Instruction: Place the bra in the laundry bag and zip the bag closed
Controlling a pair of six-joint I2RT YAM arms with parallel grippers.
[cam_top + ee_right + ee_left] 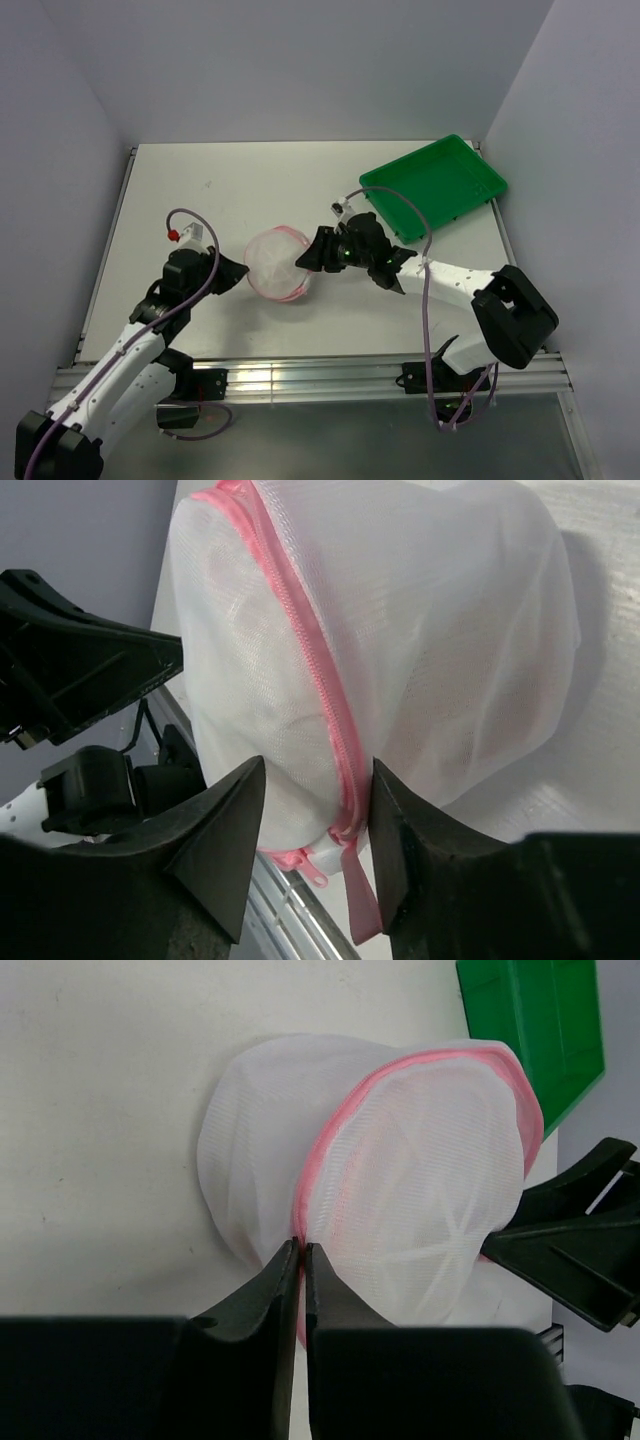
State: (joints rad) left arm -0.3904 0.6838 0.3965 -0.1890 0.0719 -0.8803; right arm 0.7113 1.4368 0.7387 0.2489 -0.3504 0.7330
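The laundry bag (277, 265) is a rounded white mesh pouch with a pink zipper rim, held up above mid-table between both arms. It also shows in the left wrist view (400, 1190) and the right wrist view (420, 630). My left gripper (245, 269) (301, 1246) is shut on the pink rim at the bag's left edge. My right gripper (306, 257) (312, 780) is open, its jaws straddling the bag's right end where the zipper runs. The pink zipper pull (312, 868) hangs just below, between the jaws. The bra does not show separately; the mesh is too cloudy to tell what is inside.
A green plastic tray (435, 185) (540, 1020) sits at the back right of the white table (200, 190). The table's metal front rail (300, 375) runs below the bag. Grey walls enclose the table on three sides.
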